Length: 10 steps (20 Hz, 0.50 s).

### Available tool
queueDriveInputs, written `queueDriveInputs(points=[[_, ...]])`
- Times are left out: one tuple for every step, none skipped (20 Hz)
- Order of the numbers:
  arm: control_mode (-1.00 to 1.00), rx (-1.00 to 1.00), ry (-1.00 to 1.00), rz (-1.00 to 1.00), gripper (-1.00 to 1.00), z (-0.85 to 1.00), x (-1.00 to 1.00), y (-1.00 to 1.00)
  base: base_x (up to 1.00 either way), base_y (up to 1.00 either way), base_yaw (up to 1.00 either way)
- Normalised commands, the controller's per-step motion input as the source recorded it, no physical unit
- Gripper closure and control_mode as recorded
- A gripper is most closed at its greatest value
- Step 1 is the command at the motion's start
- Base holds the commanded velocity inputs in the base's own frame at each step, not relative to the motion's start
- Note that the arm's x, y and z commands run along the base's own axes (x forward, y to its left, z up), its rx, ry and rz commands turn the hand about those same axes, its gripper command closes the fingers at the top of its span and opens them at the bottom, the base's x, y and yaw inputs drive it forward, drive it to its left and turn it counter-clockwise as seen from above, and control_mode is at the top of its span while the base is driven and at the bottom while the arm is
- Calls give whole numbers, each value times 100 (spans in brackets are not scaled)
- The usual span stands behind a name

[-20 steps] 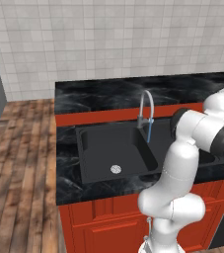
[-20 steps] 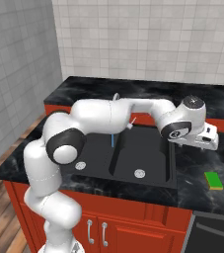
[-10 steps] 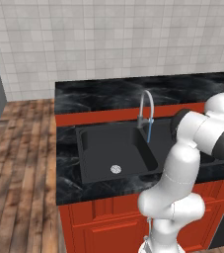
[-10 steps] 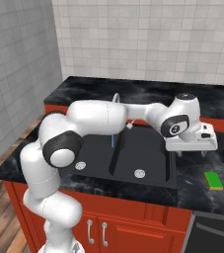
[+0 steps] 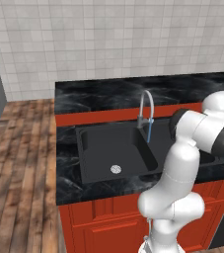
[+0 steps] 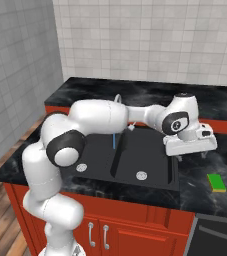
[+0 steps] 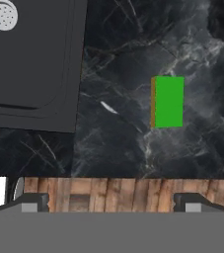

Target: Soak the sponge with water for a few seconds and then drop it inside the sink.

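In the right base view, the small rectangular sponge with a green top layer over yellow lies flat on the glossy black marbled countertop at the lower right of the frame, apart from the matte black rectangular double-basin sink at frame centre. The white two-finger gripper hangs at centre right of that frame, over the counter just past the sink's right edge, up and to the left of the sponge and not touching it. In the hand view, the sponge sits right of centre on the marbled countertop, green face toward the camera with a thin orange-yellow edge along its left side. The sink occupies the upper left of that frame, with a round silver drain in the top left corner. The two dark fingertips stand far apart at the bottom of the hand view, with nothing between them. In the left base view, the curved grey metal faucet rises at frame centre behind the sink, and a thin light-blue streak of water falls from its spout. The same streak of water appears near the centre of the right base view.
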Motion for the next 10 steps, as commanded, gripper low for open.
queueDriveInputs(points=[[-100, 13, 4, 14, -100, 0, 0, -3, 0, 0, 0], [-100, 16, 3, 14, -100, 0, 0, -2, 0, 0, 0], [-100, 20, 0, 14, -100, 0, 0, -4, 0, 0, 0], [-100, 23, 0, 14, -100, 0, 0, -6, 0, 0, 0], [-100, 25, 0, 13, -100, 0, 0, -9, 0, 0, 0], [-100, 28, 0, 13, -100, 0, 0, -12, 0, 0, 0], [-100, 28, 0, 13, -100, -1, 0, -14, 0, 0, 0], [-100, 25, 0, 12, -100, 0, 0, -13, 0, 0, 0], [-100, 21, 0, 12, -100, 0, 0, -14, 0, 0, 0], [-100, 16, 0, 11, -100, 0, 0, -13, 0, 0, 0]])
